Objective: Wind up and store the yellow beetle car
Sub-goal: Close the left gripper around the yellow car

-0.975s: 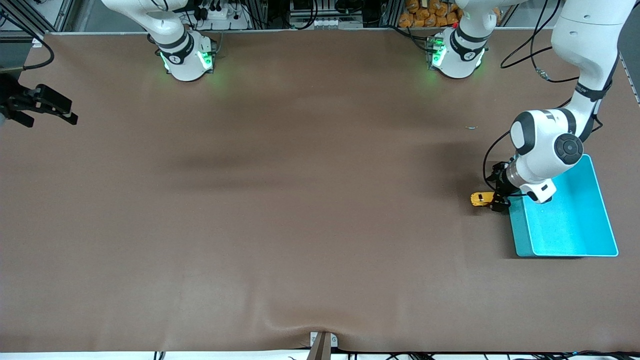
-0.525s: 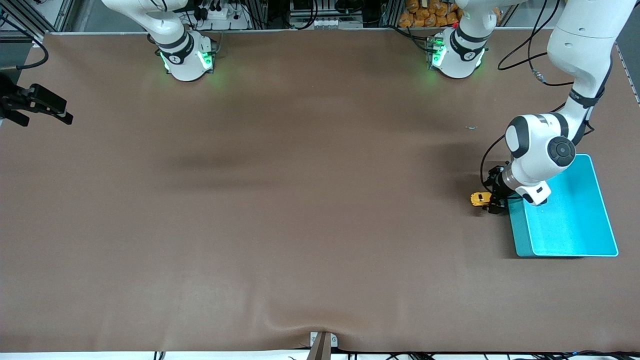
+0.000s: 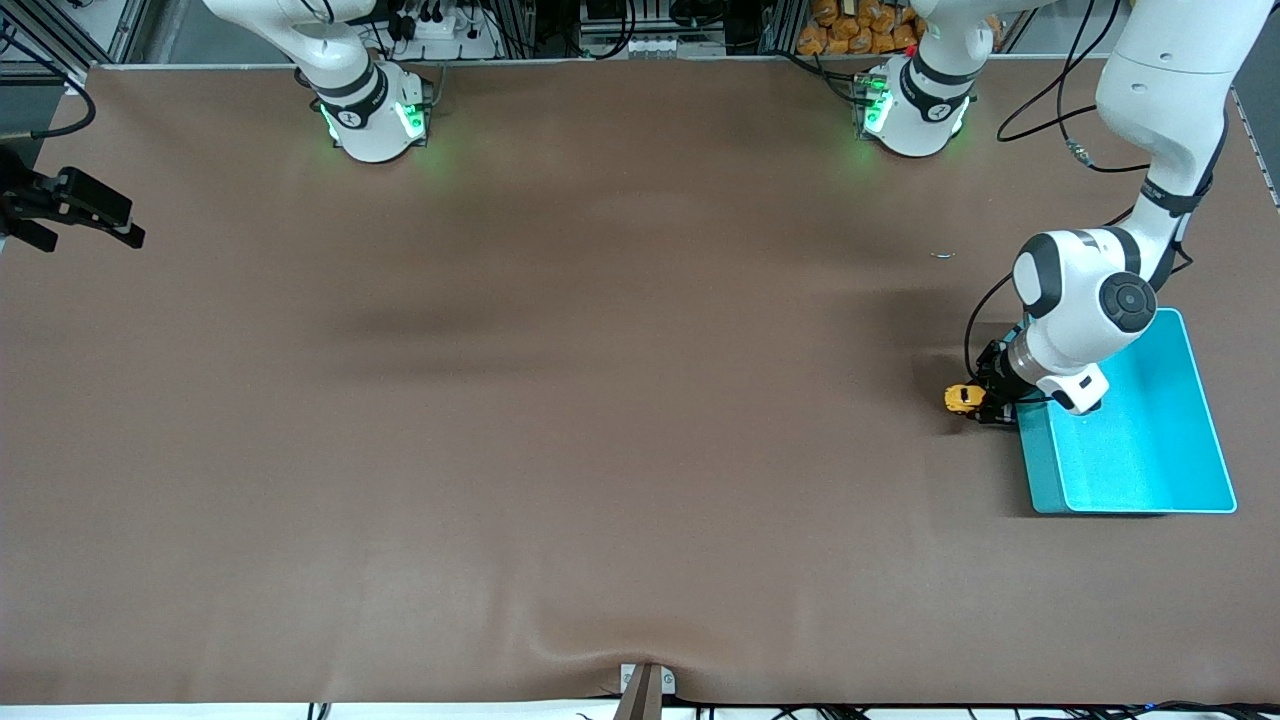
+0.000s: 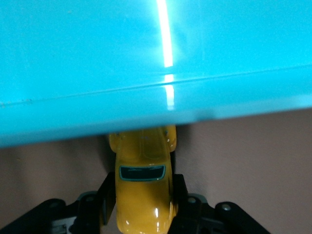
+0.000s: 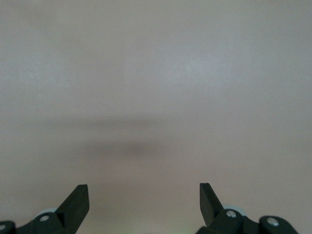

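The yellow beetle car (image 3: 962, 399) sits on the brown table (image 3: 600, 400) near the edge at the left arm's end, just beside the wall of the turquoise bin (image 3: 1210, 430) that faces the middle of the table. The left gripper (image 3: 990, 403) is down at the car and clenched on it: in the left wrist view the dark fingers (image 4: 108, 195) press both flanks of the car's body (image 4: 144, 195), whose nose points at the bin wall (image 4: 156, 97). Whether the wheels are on the surface or just off it is hard to tell from here.

The step in hand looks like the grasp that opens the winding. Next, the move probably calls for drawing the car back along the table with its wheels pressed down to load the spring, then lifting it over the bin's rim and letting go inside. The grip is narrow on a rounded shell, so the car could slip or twist.

The right gripper (image 3: 85, 205) waits over the table's edge at the right arm's end, its fingers (image 5: 78, 202) spread wide with nothing between them.
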Motion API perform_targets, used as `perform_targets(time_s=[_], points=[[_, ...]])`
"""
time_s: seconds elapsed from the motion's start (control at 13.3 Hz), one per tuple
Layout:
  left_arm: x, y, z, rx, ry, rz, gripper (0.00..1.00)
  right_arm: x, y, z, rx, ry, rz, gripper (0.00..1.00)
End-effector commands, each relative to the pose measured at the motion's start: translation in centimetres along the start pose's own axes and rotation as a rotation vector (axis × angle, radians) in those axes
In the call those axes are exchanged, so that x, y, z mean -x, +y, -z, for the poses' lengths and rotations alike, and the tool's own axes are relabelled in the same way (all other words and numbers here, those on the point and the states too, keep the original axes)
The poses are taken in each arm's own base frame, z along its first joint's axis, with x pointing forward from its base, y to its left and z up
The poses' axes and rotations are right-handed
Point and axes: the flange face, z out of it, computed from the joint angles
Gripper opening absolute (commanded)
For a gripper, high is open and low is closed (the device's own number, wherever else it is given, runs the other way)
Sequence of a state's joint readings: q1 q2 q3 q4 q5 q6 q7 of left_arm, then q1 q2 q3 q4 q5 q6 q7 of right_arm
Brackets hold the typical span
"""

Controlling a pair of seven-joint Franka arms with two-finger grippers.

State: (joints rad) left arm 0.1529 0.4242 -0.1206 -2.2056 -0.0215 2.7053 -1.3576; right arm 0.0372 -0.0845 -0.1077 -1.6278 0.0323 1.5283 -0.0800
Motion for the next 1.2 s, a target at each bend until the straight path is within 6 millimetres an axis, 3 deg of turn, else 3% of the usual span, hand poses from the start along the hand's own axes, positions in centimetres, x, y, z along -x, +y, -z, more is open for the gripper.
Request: perform_targets(time_s=[0.0, 0.15, 0.45, 0.9, 1.12], points=[[2.4, 0.8, 3.3, 0.017, 0.017, -0.049, 0.0, 0.5, 0.2, 1.0, 0.009, 0.008, -0.009, 1.0], [3.7, 1.8, 5.4, 0.021, 0.043, -0.114, 0.0, 0.6, 0.2, 1.1, 0.009, 0.01, -0.009, 1.0], [4.4, 4.0, 10.6, 0.007, 0.081, -0.195, 0.0, 0.6, 0.3, 1.2, 0.011, 0.011, -0.011, 1.0], [4.3, 4.1, 15.5, -0.027, 0.106, -0.294, 0.0, 0.6, 0.2, 1.5, 0.012, 0.017, -0.008, 1.0], [3.2, 4.2, 16.3, -0.048, 0.108, -0.374, 0.0, 0.6, 0.3, 1.5, 0.013, 0.017, -0.002, 1.0]])
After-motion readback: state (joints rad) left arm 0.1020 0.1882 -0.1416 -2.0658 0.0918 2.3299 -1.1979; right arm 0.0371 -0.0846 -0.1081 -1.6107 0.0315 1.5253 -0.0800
